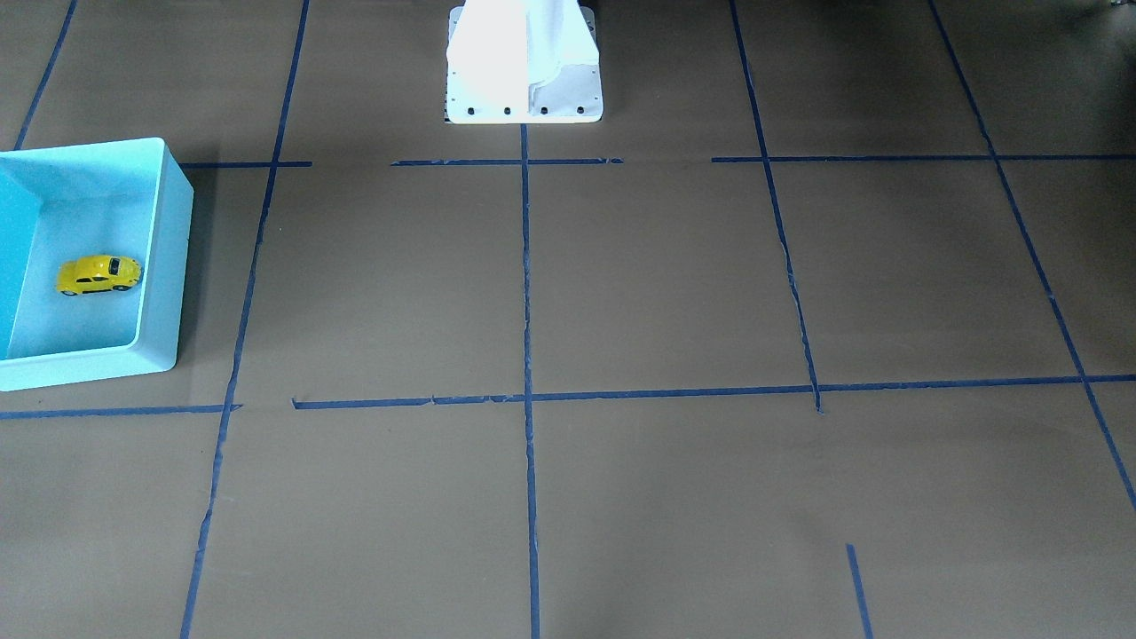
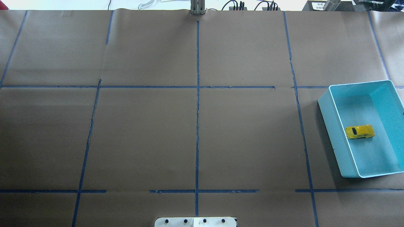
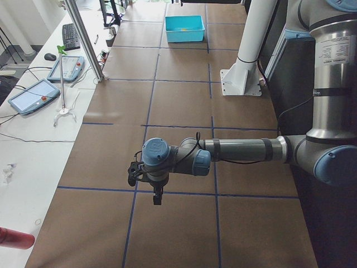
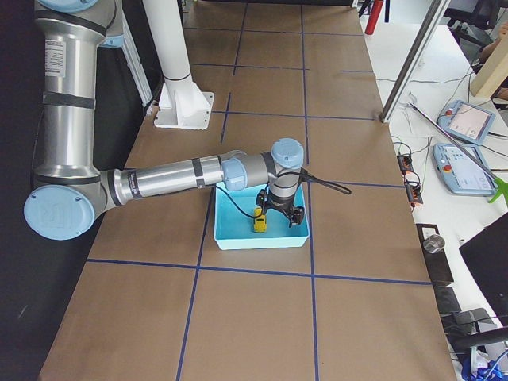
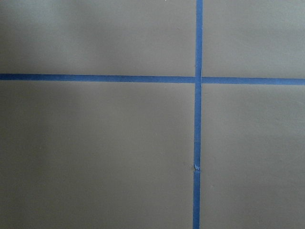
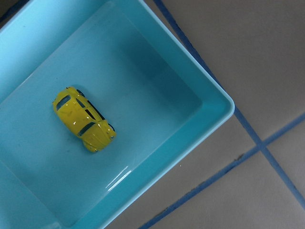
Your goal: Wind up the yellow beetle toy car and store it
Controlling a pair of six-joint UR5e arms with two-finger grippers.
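Note:
The yellow beetle toy car (image 1: 99,273) (image 2: 360,131) stands on its wheels on the floor of the turquoise bin (image 1: 165,257) (image 2: 334,132), on my right side of the table. The right wrist view looks down on the car (image 6: 84,119) inside the bin (image 6: 209,90). In the exterior right view my right gripper (image 4: 278,219) hangs over the bin (image 4: 262,241), above the car (image 4: 259,224); it is open. In the exterior left view my left gripper (image 3: 158,198) hangs over bare paper far from the bin (image 3: 184,28); I cannot tell its state.
Brown paper with blue tape lines (image 2: 197,110) covers the table. The white robot pedestal (image 1: 524,62) (image 2: 195,221) stands at the middle of my edge. A metal post (image 3: 83,39) and tablets (image 3: 32,95) are along the far side.

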